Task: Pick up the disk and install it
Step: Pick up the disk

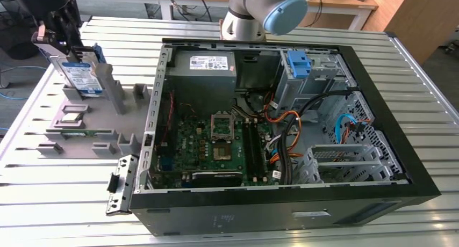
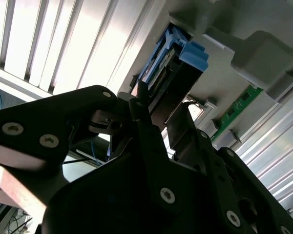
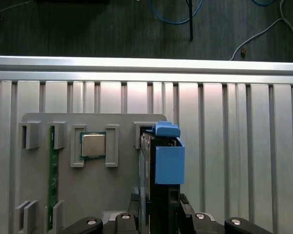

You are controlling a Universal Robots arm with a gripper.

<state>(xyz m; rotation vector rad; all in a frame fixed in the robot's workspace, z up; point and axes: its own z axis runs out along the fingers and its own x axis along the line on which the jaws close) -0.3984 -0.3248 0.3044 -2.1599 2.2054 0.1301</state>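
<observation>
Exterior view: the black gripper (image 1: 70, 58) hangs straight over the flat silver-metal disk with a white-and-blue label (image 1: 79, 78). The disk stands on edge in a slot of the grey plastic fixture (image 1: 86, 123), with its long axis upright. In the first wrist view the gripper looks clenched on the disk's two broad faces, with no gap showing. The glossy blue plastic bracket (image 3: 169, 158) caps the disk's narrow edge. The ribbed aluminium worktop (image 1: 57, 204) carries the fixture. The open black computer case (image 1: 287, 209) sits beside it, toward the exterior view's right.

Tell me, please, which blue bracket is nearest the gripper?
The bracket clipped on the disk, upright at the grey fixture beside the gripper; the other bracket sits inside the computer case.
</observation>
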